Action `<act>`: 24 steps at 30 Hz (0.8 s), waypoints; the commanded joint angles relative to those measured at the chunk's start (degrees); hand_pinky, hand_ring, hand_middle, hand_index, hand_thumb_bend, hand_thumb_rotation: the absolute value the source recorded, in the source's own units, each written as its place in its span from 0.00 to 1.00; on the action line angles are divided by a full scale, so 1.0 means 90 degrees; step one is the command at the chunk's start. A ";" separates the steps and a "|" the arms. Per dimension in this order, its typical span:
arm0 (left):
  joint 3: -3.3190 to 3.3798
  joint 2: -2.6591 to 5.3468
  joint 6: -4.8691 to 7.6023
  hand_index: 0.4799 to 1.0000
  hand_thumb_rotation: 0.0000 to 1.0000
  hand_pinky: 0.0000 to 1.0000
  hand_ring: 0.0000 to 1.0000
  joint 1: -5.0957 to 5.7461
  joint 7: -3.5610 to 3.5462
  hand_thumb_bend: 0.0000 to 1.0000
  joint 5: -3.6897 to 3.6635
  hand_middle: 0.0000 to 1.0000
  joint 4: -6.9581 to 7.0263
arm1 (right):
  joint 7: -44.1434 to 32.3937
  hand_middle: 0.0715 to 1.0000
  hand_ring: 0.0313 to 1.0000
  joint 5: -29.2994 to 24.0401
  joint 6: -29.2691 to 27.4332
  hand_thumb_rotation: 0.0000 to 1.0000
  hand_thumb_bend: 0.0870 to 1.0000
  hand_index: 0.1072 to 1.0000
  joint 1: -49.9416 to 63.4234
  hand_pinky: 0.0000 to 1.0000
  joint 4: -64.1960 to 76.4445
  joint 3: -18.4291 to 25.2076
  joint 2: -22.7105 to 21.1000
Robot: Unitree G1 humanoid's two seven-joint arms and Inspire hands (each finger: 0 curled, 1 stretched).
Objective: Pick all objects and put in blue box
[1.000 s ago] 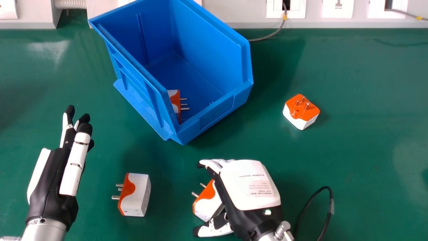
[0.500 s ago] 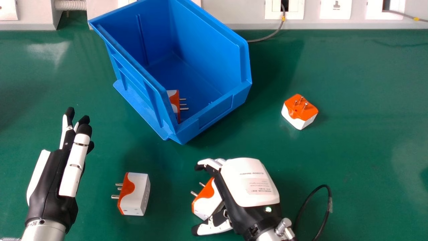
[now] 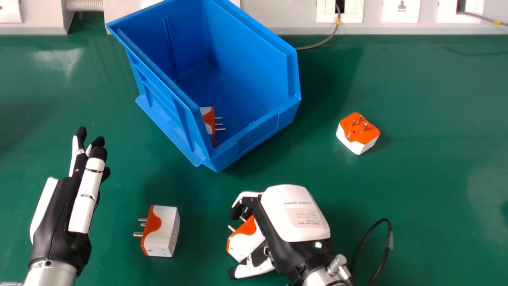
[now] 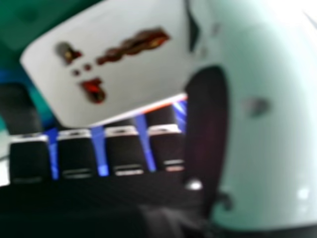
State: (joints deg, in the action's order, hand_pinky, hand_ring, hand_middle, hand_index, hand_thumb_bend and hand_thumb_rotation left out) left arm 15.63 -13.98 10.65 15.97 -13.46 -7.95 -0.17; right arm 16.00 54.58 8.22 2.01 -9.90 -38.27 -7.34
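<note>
In the head view my right hand (image 3: pixel 295 214) is over a white and orange plug adapter (image 3: pixel 244 238), fingers curled round its far side and thumb along its near side. The right hand view has this adapter's socket face (image 4: pixel 119 69) close beside the fingers of my right hand (image 4: pixel 124 151). My left hand (image 3: pixel 65 210), fingers straight, holds nothing at the left. A second adapter (image 3: pixel 162 232) lies between the hands, pins facing left. Another adapter (image 3: pixel 357 133) stands pins-up at the right. The blue box (image 3: pixel 254 137) has one adapter (image 3: pixel 208 121) inside, partly hidden by its wall.
Behind the green table (image 3: pixel 428 159) runs a white panel with wall sockets (image 3: pixel 401 11). A grey cable (image 3: pixel 321 43) hangs from it near the box's right side. A black cable (image 3: pixel 387 254) loops up beside my right wrist.
The fingers of my right hand have curled in farther round the adapter, and that hand has shifted slightly. My left hand has moved very slightly left; the other adapters stay put.
</note>
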 commanded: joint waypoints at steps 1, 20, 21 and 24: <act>0.0042 -0.0037 0.0121 1.00 1.00 0.97 1.00 -0.0052 -0.0005 0.45 -0.0049 1.00 0.0059 | -0.0222 0.47 0.42 0.0005 0.0251 0.00 0.45 0.52 0.0085 0.32 -0.0144 0.0077 -0.0124; 0.0051 -0.0032 0.0086 1.00 1.00 0.97 1.00 -0.0022 -0.0013 0.47 -0.0058 1.00 0.0110 | -0.0590 0.49 0.41 -0.0352 0.0205 0.00 0.44 0.50 0.0482 0.31 0.1060 0.0381 -0.0168; 0.0049 -0.0031 0.0081 1.00 1.00 0.97 1.00 -0.0017 -0.0009 0.47 -0.0052 1.00 0.0125 | -0.0626 0.49 0.41 -0.0364 0.0194 0.00 0.44 0.50 0.0529 0.31 0.1213 0.0405 -0.0182; 0.0046 -0.0024 0.0080 1.00 1.00 0.97 1.00 -0.0002 -0.0012 0.47 -0.0049 1.00 0.0155 | -0.0787 0.49 0.41 -0.0430 0.0166 0.00 0.44 0.49 0.0680 0.31 0.1703 0.0500 -0.0220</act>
State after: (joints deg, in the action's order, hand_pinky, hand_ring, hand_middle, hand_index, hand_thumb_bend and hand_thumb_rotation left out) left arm 15.87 -13.98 10.63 15.97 -13.60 -8.05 -0.29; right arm 9.25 51.29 9.95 7.94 1.69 -34.46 -9.39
